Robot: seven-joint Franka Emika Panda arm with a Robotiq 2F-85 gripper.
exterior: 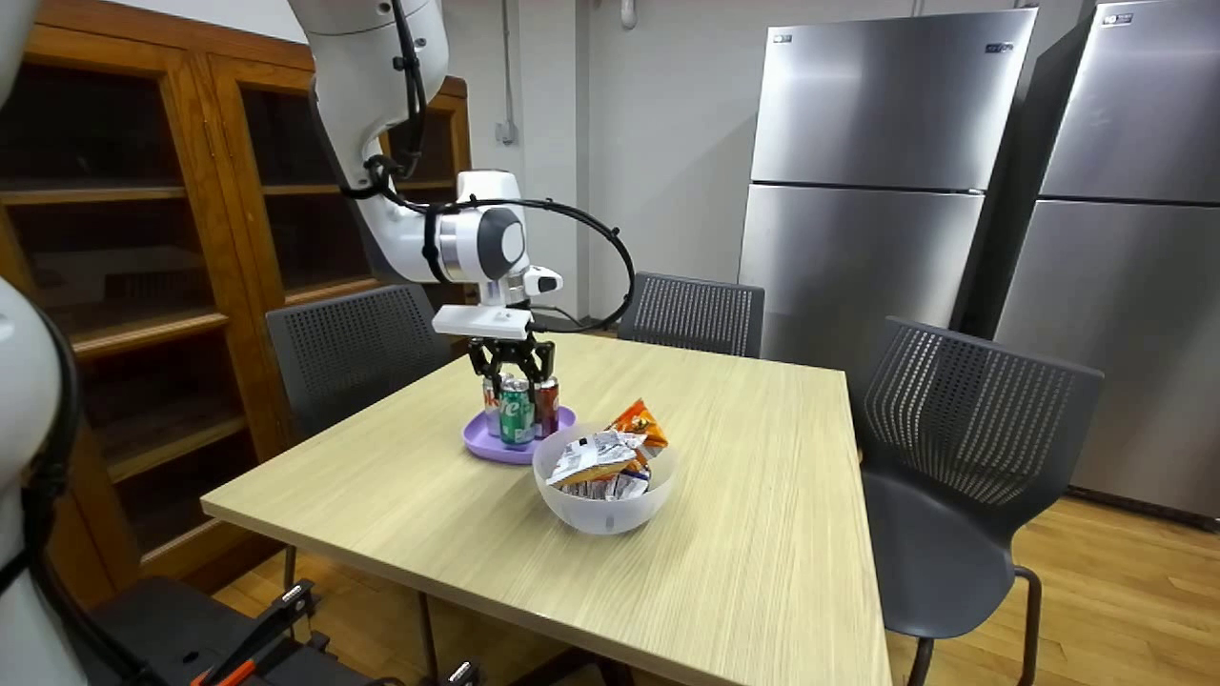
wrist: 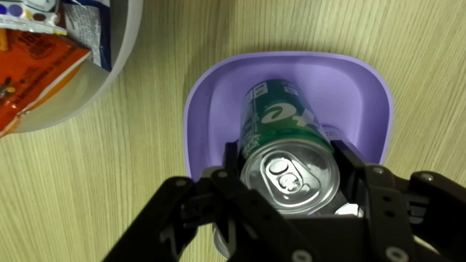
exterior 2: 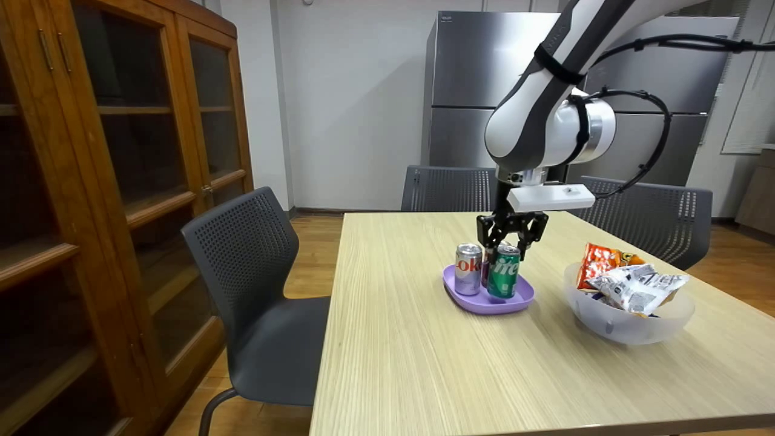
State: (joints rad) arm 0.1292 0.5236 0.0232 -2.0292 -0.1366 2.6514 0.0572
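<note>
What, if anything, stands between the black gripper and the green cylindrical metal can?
Nothing visible does: in the wrist view, the gripper has its fingers directly on either side of the can.

The table (exterior 2: 412, 363) has a pale, straight-grained top. On it rest a shallow purple tray (exterior 2: 484, 307) at left and, nearer and to the right, a bowl (exterior 2: 636, 330) (translucent, frosted white).

Clasps a green can (wrist: 280, 116) between black fingers (wrist: 348, 157) over a purple tray (wrist: 335, 85), near a bowl (wrist: 131, 36) of snack packets (wrist: 38, 69).
</note>
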